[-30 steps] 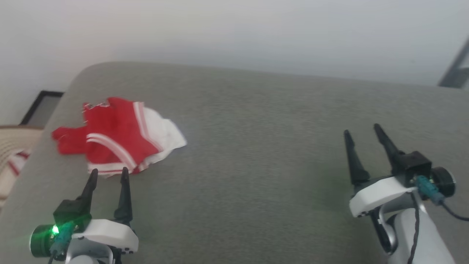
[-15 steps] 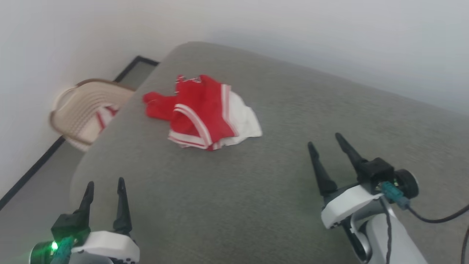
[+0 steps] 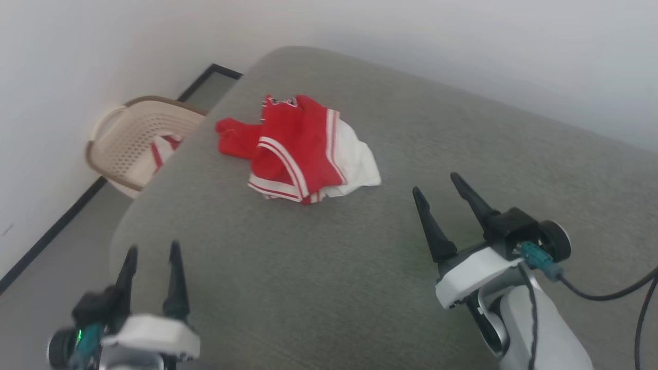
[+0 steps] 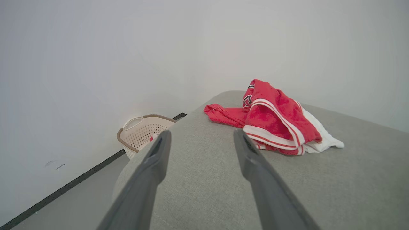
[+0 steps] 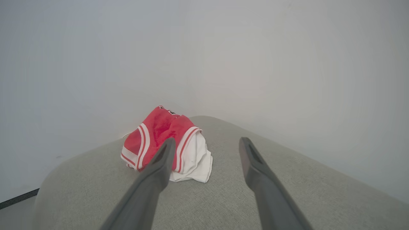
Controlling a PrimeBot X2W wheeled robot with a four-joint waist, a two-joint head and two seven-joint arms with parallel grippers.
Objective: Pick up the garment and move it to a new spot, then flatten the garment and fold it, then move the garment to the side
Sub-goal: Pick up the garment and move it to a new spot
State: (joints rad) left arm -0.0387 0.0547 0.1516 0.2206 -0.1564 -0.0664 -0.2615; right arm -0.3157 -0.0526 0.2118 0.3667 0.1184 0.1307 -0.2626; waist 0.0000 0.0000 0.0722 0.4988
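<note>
Bunched garment (image 3: 303, 149) on grey, perhaps upholstered surface (image 3: 360, 267), left end effector (image 3: 153, 246), right end effector (image 3: 434, 182) both released

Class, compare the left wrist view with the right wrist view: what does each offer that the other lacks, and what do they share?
Left wrist view: the beige basket on the floor beside the grey cushion, and the open left gripper. Right wrist view: the open right gripper, with the white part of the garment nearest it. Shared: the red-and-white garment lying crumpled and untouched on the cushion, and the pale wall.
</note>
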